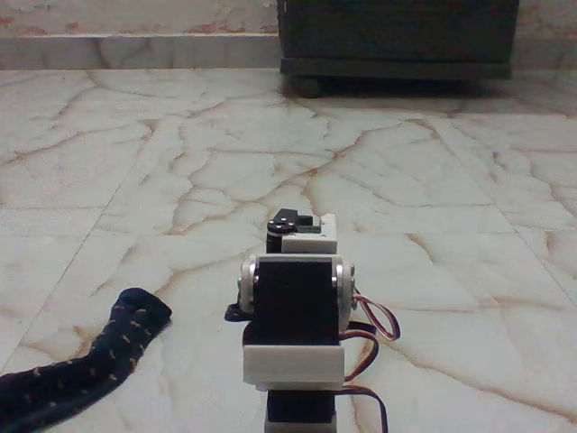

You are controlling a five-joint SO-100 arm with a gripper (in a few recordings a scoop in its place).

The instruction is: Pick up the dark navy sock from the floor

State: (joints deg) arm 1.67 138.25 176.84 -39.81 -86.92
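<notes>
On the floor [379,171], at about eight o'clock from the folded arm [297,316], lies the dark navy sock [86,365], its rounded toe nearest the arm and apart from it. Whether the claw is spread or pressed together cannot be told, since the arm's own blocks hide the fingers.

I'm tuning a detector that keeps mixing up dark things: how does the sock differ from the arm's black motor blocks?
The sock is soft, navy, flecked with tan, and lies flat on the floor. The arm's motor blocks are hard, boxy, plain black, stacked upright between white brackets. Both are dark against pale marble.
</notes>
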